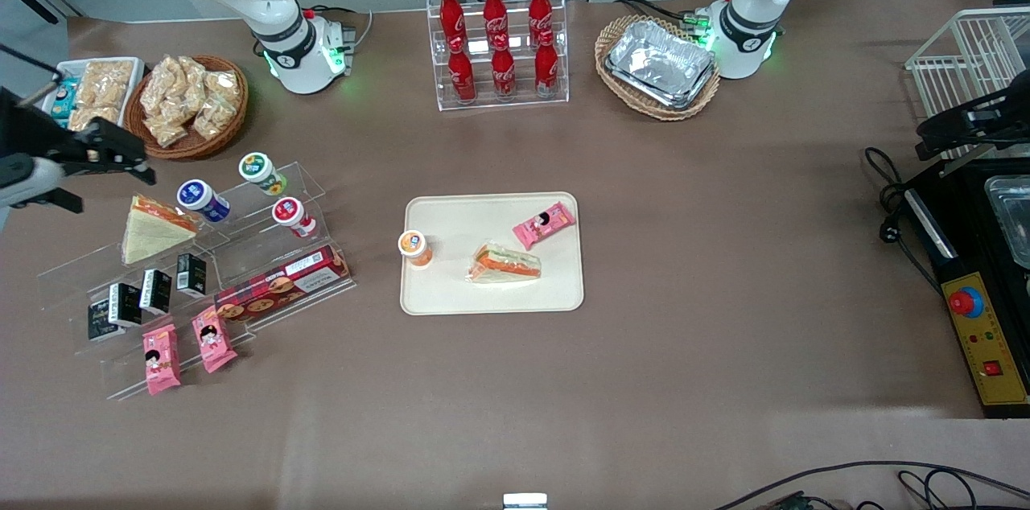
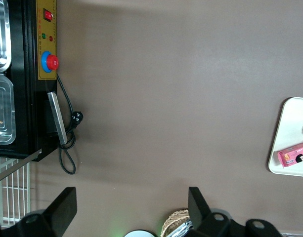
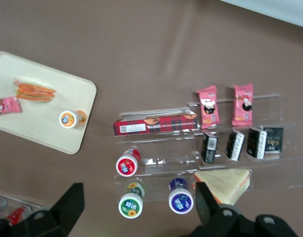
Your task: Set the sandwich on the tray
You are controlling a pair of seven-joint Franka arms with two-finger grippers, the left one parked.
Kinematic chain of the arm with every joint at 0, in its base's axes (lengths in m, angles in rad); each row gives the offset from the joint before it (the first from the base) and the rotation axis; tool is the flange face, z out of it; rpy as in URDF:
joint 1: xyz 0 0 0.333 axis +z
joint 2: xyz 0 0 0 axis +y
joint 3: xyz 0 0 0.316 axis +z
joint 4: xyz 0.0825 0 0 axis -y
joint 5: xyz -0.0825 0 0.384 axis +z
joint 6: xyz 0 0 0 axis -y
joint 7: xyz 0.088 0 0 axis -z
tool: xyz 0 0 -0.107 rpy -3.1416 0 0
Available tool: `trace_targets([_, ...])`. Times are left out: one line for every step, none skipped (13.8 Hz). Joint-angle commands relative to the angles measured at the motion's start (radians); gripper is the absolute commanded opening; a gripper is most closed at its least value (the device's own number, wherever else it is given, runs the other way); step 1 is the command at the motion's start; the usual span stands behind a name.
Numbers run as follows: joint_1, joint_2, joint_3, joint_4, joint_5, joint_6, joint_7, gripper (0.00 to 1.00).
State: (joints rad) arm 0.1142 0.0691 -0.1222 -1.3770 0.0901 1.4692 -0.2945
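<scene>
**Sandwich on the tray, gripper standing off over the display rack**

The sandwich point(image 1: 504, 263) lies flat on the tray point(image 1: 563, 297), its green and orange filling stripes showing through the wrap. It sits well inside the low rim, toward the edge nearer the front camera, so it has room on every side and nothing props it up. A pink snack pack point(image 1: 545, 224) rests on the tray just beside it, farther from the camera, and an orange-lidded cup point(image 1: 415, 246) stands upright at the tray's edge toward the working arm's end. Nothing touches the sandwich, so the placing looks done.

The gripper point(image 1: 121, 156) hovers well apart from the tray, above the clear acrylic rack point(image 1: 314, 188) at the working arm's end of the counter point(image 1: 724, 373). In the right wrist view its two fingers point(image 3: 67, 207) are spread wide with nothing between them, which fits a load already let go. Directly beneath it, on the rack's sloped shelf, leans a second wedge sandwich point(image 1: 153, 230) with only an orange edge; the slope keeps it tilted for display. The rack also carries three lidded cups point(image 1: 205, 200), small black cartons point(image 1: 153, 290), a red biscuit box point(image 1: 282, 285) and two more pink packs point(image 1: 187, 351).

The remaining risk, as I judge it, is the empty gripper brushing the rack's stock as it moves off.
</scene>
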Motion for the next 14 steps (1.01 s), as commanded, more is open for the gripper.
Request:
trace_targets([-0.077,-0.014,-0.016,-0.008,-0.001,-0.015,0.025,1.00])
trace_targets([-0.079,-0.014,-0.028,-0.008,-0.001,-0.015,0.026,1.00])
trace_targets([-0.080,-0.011,-0.034,-0.008,-0.001,-0.015,0.032,1.00])
trace_targets([-0.082,-0.009,-0.034,-0.008,-0.003,-0.015,0.050,1.00])
trace_targets([-0.084,-0.008,-0.030,-0.010,-0.003,-0.015,0.099,1.00])
trace_targets([-0.082,-0.003,-0.021,-0.010,-0.003,-0.016,0.180,1.00])
trace_targets([-0.084,-0.002,-0.002,-0.014,-0.001,-0.016,0.248,1.00])
trace_targets([-0.085,-0.002,0.009,-0.043,-0.003,-0.021,0.261,1.00])
trace_targets([-0.091,-0.005,0.016,-0.072,-0.006,-0.013,0.262,1.00])
trace_targets([-0.103,-0.003,0.045,-0.077,-0.015,-0.016,0.268,1.00])
trace_targets([-0.125,-0.002,0.071,-0.077,-0.019,-0.023,0.273,1.00])
trace_targets([-0.128,0.003,0.082,-0.079,-0.020,-0.024,0.279,1.00])
trace_targets([-0.125,0.012,0.082,-0.080,-0.020,-0.024,0.281,1.00])
trace_targets([-0.119,0.015,0.082,-0.095,-0.020,-0.021,0.279,1.00])
